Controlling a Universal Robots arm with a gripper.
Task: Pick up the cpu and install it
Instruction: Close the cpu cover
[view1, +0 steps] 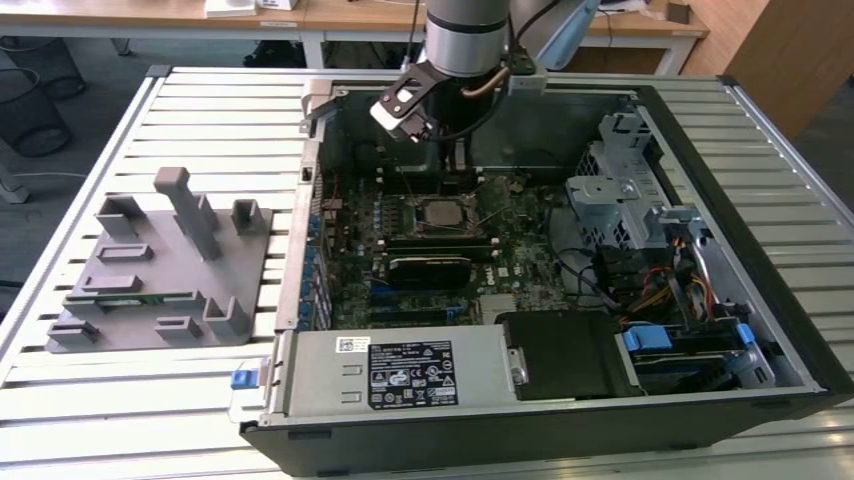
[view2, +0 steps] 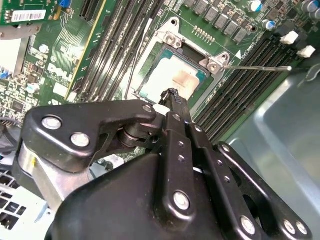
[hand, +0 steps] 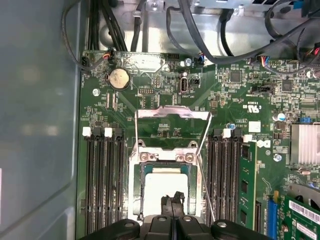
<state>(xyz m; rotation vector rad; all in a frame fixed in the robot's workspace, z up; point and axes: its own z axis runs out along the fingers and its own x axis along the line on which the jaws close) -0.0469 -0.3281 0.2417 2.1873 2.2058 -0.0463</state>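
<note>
Right now I have the arm (view1: 465, 30) reaching down into the open computer case (view1: 534, 435), which lies on the slatted surface (view1: 200, 110). From the exterior view I can place the pincer over the far part of the motherboard, just above the socket, but its tips are lost against the dark interior. That view alone gives me the surroundings: a grey fixture (view1: 147, 270) stands on the surface well apart from the case, toward the exterior view's left, and the power supply (view1: 347, 375) fills the case's near corner.

The first wrist view looks straight down past the pincer (hand: 172, 200). Its fingers are pressed together with nothing between them, and they hang over the near edge of the cpu (hand: 162, 186). The cpu lies flat as a pale square inside the socket frame (hand: 165, 156). Whether the tips touch it I cannot tell. The load plate (hand: 172, 113) is flipped up and back. Memory slots (hand: 102, 180) flank the socket, a green memory stick (hand: 246, 185) sits in a slot on one side, and a coin battery (hand: 119, 78) lies beyond the plate.

The second wrist view comes in at a slant from behind the pincer's linkage. It confirms the closed tips and shows the cpu (view2: 170, 75) with a tan patch on its top. It also shows the thin lever (view2: 260, 68), swung out across the neighbouring memory slots.
</note>
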